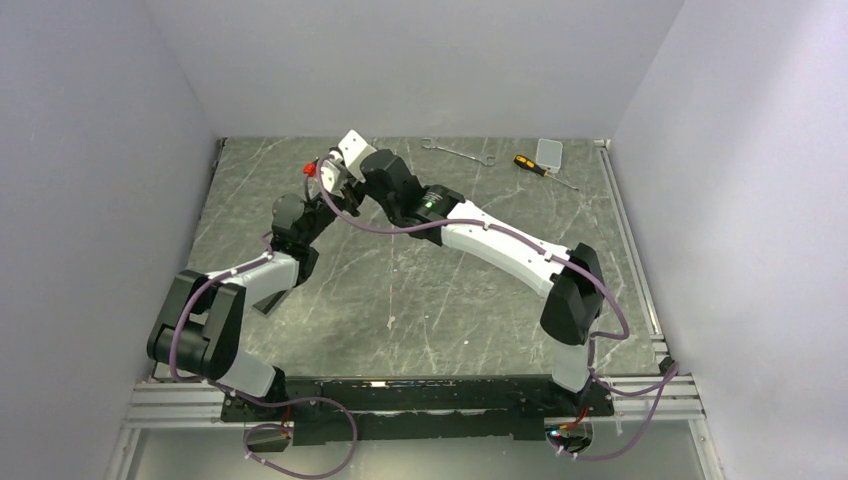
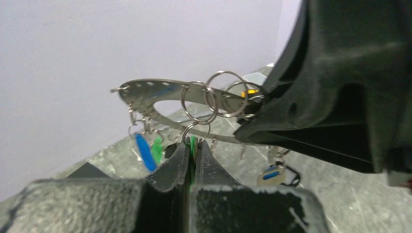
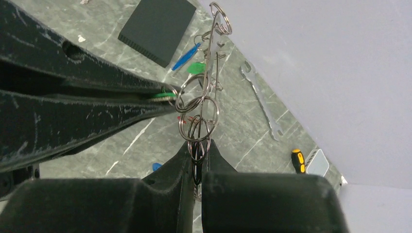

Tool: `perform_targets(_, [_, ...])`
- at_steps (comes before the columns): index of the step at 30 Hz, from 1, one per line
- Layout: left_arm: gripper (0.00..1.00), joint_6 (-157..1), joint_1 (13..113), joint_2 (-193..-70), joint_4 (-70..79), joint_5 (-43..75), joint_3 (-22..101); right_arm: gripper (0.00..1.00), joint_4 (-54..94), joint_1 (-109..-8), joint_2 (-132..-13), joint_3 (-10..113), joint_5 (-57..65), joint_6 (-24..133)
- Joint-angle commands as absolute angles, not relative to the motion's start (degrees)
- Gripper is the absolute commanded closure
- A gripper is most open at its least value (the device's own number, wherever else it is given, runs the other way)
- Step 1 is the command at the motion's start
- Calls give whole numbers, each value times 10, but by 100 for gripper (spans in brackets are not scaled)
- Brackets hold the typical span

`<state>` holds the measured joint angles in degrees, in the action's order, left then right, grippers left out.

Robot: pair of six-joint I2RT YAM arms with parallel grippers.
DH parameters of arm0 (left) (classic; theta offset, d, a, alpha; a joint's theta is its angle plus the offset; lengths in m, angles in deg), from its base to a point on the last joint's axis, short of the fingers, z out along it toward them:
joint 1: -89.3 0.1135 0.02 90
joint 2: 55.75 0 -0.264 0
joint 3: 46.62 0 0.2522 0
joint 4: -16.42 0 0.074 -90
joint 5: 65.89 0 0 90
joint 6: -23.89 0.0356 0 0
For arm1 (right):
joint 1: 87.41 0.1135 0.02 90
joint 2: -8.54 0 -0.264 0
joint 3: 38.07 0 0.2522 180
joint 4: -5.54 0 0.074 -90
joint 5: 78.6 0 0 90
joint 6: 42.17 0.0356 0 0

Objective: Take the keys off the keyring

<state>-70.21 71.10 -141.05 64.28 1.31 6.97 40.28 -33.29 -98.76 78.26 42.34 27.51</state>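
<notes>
**Left gripper [image 2: 192, 158] pinched shut on a green key tag [image 2: 192, 143] under the keyring [image 2: 160, 90].**
Right gripper [image 3: 198, 162] clamped the edge of the thin, flat grey metal keyring, holding it clear above the marbled table [image 2: 350, 204]. Other keys [image 2: 145, 151] dangled below it on small wire split rings [image 2: 198, 102]. A pull could have let the slick plastic tag slip, or twisted the keyring out of the right jaws.

The keyring [image 2: 150, 88] stands above the bench [image 1: 400, 300], toward its far left, its edge in the jaws of the right gripper [image 3: 197, 151]. The keys [image 2: 145, 151] hang below it, 1 tag in the jaws of the left gripper [image 2: 193, 149]. A wrench [image 1: 460, 152] lies by the far edge, a screwdriver [image 1: 535, 168] to its right.
</notes>
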Motion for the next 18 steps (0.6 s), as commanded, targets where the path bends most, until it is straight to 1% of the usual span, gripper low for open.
perform_targets(1, [100, -722, 715, -1380, 607, -73, 95, 100, 381, -349, -947, 773, 403, 308])
perform_targets(4, [100, -744, 729, -1378, 535, -104, 125, 100, 392, -367, -927, 744, 369, 332])
perform_targets(7, [100, -739, 741, -1384, 397, -144, 178, 100, 405, -399, -903, 713, 308, 370])
perform_targets(10, [100, -706, 736, -1395, 229, -160, 253, 100, 394, -429, -868, 661, 226, 402])
perform_targets(15, [100, -634, 733, -1403, 42, -166, 348, 100, 336, -453, -809, 546, 108, 423])
perform_targets(18, [100, -600, 732, -1401, -46, -171, 378, 100, 308, -458, -783, 499, 44, 426])
